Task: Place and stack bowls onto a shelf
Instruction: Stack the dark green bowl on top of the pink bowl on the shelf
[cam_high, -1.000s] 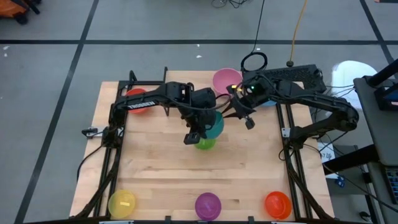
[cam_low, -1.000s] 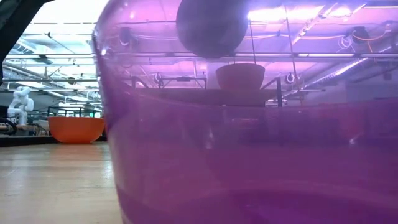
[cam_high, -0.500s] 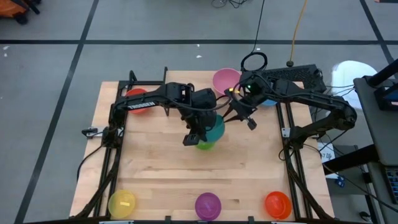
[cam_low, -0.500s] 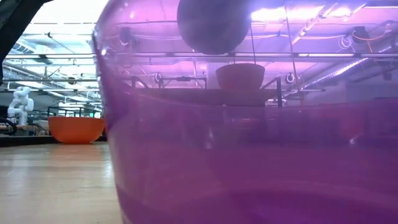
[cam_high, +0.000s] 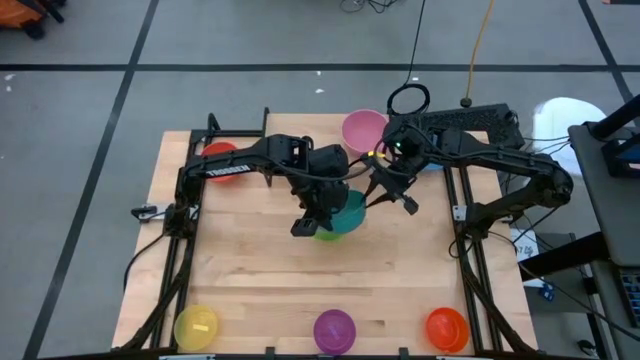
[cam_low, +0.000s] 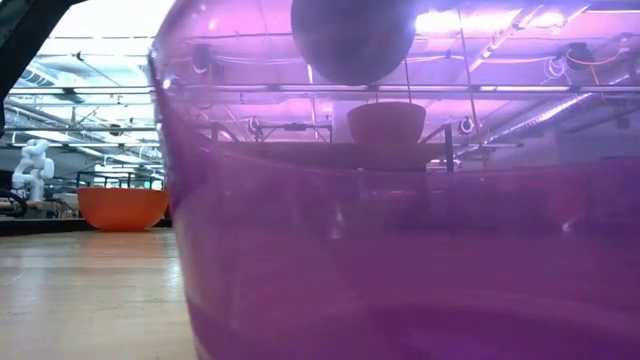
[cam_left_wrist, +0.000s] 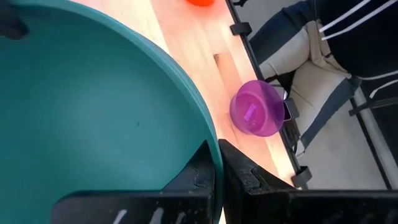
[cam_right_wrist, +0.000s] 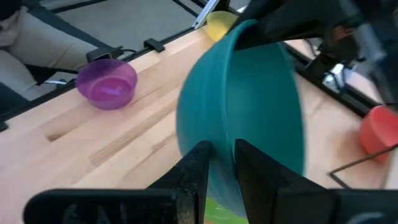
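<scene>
My left gripper (cam_high: 322, 215) is over the table's middle, shut on the teal bowl (cam_high: 348, 212), which is lifted and tipped on its side. Below it a green bowl (cam_high: 325, 236) sits on the tabletop. My right gripper (cam_right_wrist: 222, 155) is just right of the teal bowl (cam_right_wrist: 249, 106). Its fingers are a narrow gap apart on either side of the bowl's rim; whether they touch it I cannot tell. The pink bowl (cam_high: 363, 128) and red bowl (cam_high: 218, 152) are at the far edge. In the low view the shelf (cam_low: 300, 150) shows through the purple bowl (cam_low: 400, 250). My left gripper pinches the teal bowl's rim (cam_left_wrist: 211, 146), one finger (cam_left_wrist: 194, 177) inside the bowl and one finger (cam_left_wrist: 239, 177) outside. The bowl is lifted clear of the table and tilted, its opening turned sideways above the green bowl.
Yellow (cam_high: 196, 326), purple (cam_high: 334, 330) and orange (cam_high: 446, 328) bowls stand along the near edge. A blue bowl is mostly hidden under the right arm at the far right. Black frame rails run down both table sides. The purple bowl blocks most of the low view.
My left gripper has held the teal bowl nearly in place, and the bowl has turned a little. My right gripper has drifted a little toward the near edge beside it.
</scene>
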